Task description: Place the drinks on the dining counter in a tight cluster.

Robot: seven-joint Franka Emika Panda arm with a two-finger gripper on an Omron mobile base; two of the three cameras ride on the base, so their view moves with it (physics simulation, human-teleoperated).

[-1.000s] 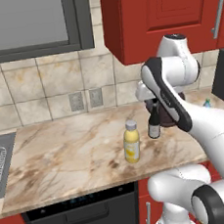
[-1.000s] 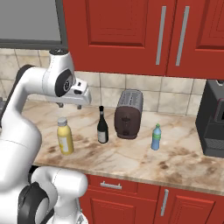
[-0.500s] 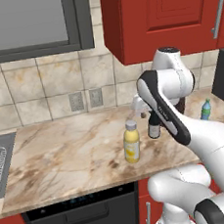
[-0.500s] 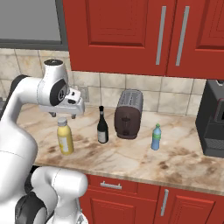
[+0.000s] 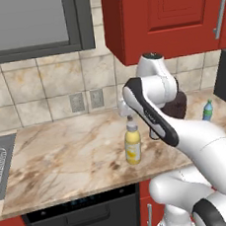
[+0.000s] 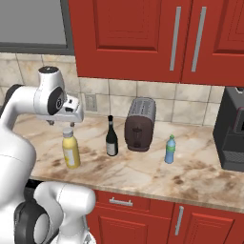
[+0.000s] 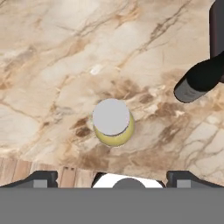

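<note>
Fingertips (image 7: 41,178) spread wide w/ nothing held, gripper (image 7: 112,180) hanging right above juice bottle (image 7: 112,122) near worktop (image 5: 65,155) front edge, wine bottle (image 6: 111,137) beside: pick-up step, next needs straight drop to straddle cap, then close.

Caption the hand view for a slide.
Pincer hovering open above the juice bottle on the marble worktop, wine bottle alongside.

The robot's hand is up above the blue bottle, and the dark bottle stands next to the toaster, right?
Not quite. The gripper is above the yellow juice bottle, not the blue one; the right base view shows this. The dark bottle does stand next to the toaster.
</note>
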